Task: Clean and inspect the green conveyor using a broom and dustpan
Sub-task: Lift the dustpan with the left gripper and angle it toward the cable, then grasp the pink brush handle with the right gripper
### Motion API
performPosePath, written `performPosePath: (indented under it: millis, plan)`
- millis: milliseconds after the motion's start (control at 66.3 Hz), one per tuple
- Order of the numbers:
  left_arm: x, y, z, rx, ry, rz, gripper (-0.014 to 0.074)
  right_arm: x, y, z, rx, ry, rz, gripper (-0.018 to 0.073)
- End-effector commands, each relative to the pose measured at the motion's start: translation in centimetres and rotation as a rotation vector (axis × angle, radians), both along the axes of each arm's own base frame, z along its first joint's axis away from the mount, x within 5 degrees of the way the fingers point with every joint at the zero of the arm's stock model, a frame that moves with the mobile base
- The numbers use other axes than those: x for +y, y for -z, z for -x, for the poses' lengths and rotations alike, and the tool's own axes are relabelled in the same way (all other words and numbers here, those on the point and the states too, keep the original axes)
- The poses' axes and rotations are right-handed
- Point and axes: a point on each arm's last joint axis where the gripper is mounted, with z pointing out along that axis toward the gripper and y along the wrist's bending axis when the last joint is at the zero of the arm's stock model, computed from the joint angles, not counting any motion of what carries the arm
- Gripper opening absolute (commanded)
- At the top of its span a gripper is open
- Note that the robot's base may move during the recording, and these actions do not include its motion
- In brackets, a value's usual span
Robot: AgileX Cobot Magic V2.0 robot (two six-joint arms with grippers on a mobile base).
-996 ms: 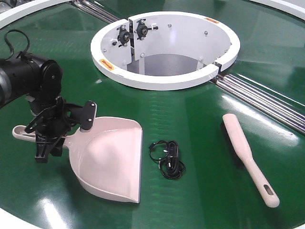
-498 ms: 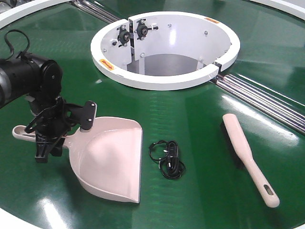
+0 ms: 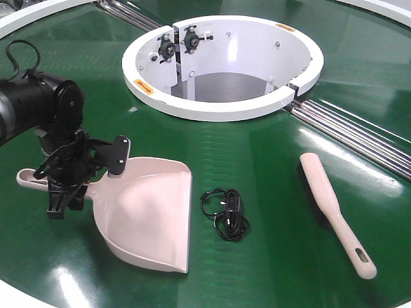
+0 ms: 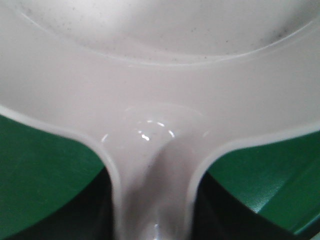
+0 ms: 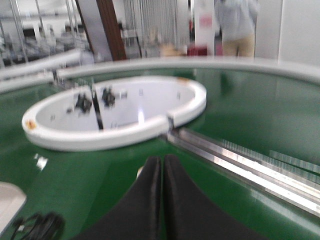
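- Green conveyor (image 3: 257,160) carried both tools: dustpan (image 3: 151,215) front-left, broom (image 3: 329,200) front-right, well apart.
- Left gripper (image 3: 66,192) pinched the dustpan's handle neck, with dark jaws hard against both sides in the wrist view.
- Right gripper (image 5: 161,162) was pressed together and held nothing. I judged it the nearer arm for the broom.
- Broom's long axis ran from hub (image 3: 221,110) side toward the near rim, slotted end nearest.
- Black cable (image 3: 225,213) lay between pan lip and broom, with open belt around it. Rods (image 3: 353,131) ran just beyond the bristle end.
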Motion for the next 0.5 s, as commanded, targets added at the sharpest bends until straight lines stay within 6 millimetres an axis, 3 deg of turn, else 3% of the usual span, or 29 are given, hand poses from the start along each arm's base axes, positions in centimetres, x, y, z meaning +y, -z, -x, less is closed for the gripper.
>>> performPosePath:
  millis: [0,317,483]
  plan:
    - [-0.1,-2.4,0.2,-0.063,-0.003,0.014,-0.0007,0.1,-2.2,-1.1,0.086,-0.001,-0.019,-0.0010]
    - [-0.1,-2.4,0.2,-0.063,-0.003,0.014,-0.0006,0.1,-1.5,-4.0,0.255,-0.001,-0.007,0.0001]
    - [-0.1,-2.4,0.2,-0.063,-0.003,0.014,-0.0006,0.8,-2.0,-5.1,0.401,-0.083,0.087,0.0134]
